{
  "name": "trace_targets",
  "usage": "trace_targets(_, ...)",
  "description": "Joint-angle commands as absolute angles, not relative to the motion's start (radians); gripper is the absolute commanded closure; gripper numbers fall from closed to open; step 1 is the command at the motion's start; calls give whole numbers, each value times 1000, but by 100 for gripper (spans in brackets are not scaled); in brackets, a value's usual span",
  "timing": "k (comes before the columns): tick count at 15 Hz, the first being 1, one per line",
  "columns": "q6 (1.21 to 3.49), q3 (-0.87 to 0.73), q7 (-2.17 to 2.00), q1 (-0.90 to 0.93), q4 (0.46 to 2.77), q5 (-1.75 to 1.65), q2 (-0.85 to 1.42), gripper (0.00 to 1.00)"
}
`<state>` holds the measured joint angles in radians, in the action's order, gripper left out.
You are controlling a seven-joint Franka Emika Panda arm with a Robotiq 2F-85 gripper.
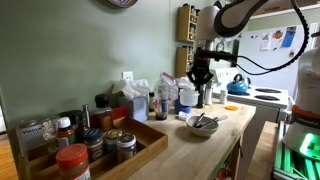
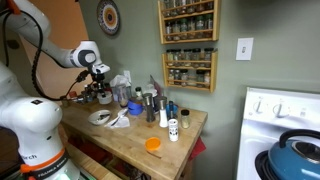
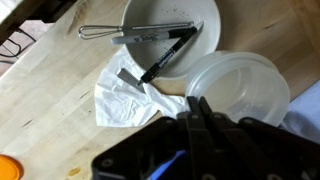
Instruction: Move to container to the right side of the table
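A clear round plastic container (image 3: 240, 85) is held up above the light-wood table (image 3: 60, 90), next to a white bowl (image 3: 205, 20) that holds a whisk and dark utensils. My gripper (image 3: 197, 105) has its fingers pressed together on the container's near rim. In both exterior views the gripper (image 1: 200, 78) (image 2: 100, 88) hangs low over the crowded back of the table (image 1: 215, 140) (image 2: 130, 140), beside the bowl (image 1: 201, 124) (image 2: 100, 117). The container is hard to make out there.
A crumpled white cloth (image 3: 125, 95) lies by the bowl. An orange lid (image 2: 152, 144) and a small shaker (image 2: 172, 128) sit near the table's end. Bottles (image 2: 150, 100) crowd the wall side. A wooden tray of jars (image 1: 100, 150) and a white stove (image 2: 285, 120) flank the table.
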<state>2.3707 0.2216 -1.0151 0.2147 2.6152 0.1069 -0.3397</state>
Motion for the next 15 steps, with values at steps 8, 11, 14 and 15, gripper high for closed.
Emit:
trace_targets(8,2208,175,-1020,-28,2736,-78,-478,97)
trace_targets(11,2197,164,-1024,-63,2770,-88,-523,97)
trace_targets(14,2209,151,-1045,-106,2764,-114,-490,99)
trace_targets(15,2205,148,-1054,-130,2760,-137,-475,99)
